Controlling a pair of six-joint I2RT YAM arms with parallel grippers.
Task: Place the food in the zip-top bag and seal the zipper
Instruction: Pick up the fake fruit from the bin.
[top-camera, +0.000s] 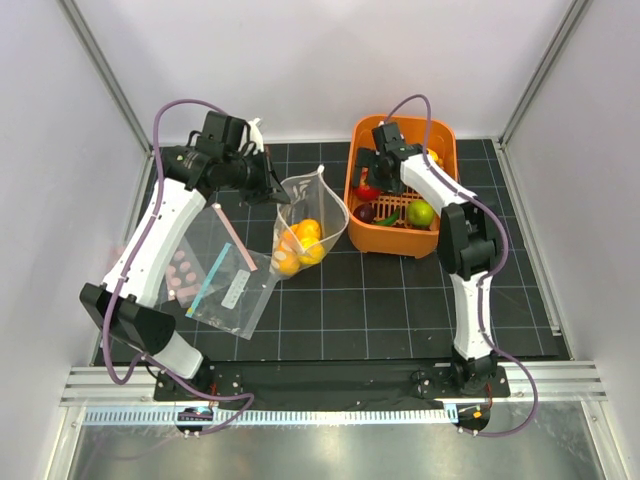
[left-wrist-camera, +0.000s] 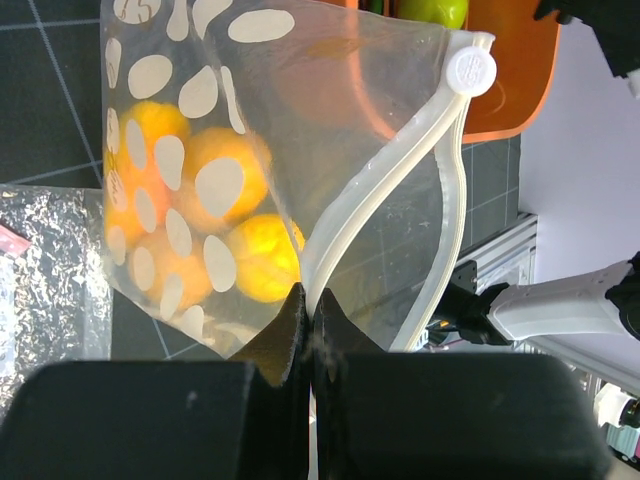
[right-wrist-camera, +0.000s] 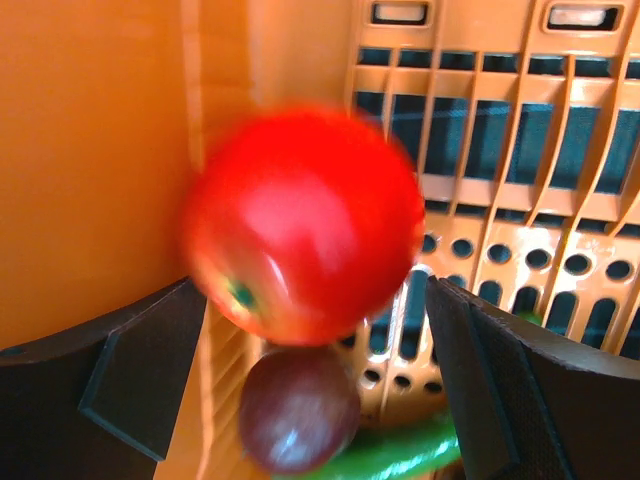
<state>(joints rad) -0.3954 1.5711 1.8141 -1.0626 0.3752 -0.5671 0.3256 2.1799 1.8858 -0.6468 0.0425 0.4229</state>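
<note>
The dotted zip-top bag (top-camera: 312, 212) stands open on the mat with orange-yellow fruits (top-camera: 300, 245) inside. My left gripper (top-camera: 275, 190) is shut on the bag's mouth edge. In the left wrist view my left gripper (left-wrist-camera: 310, 300) pinches the zipper strip (left-wrist-camera: 380, 195), with the fruits (left-wrist-camera: 215, 170) behind the dots. My right gripper (top-camera: 368, 185) is down in the orange basket (top-camera: 400, 122). In the right wrist view my right gripper (right-wrist-camera: 315, 300) is open around the blurred red apple (right-wrist-camera: 300, 220), not touching it. A dark purple piece (right-wrist-camera: 298, 408) lies below it. A green lime (top-camera: 420, 212) is in the basket.
A clear bag with a teal strip and white label (top-camera: 228, 290), a bag with pink dots (top-camera: 180, 272) and a loose pink strip (top-camera: 232, 235) lie left of the dotted bag. A green pod (right-wrist-camera: 400, 455) lies in the basket. White walls surround the mat.
</note>
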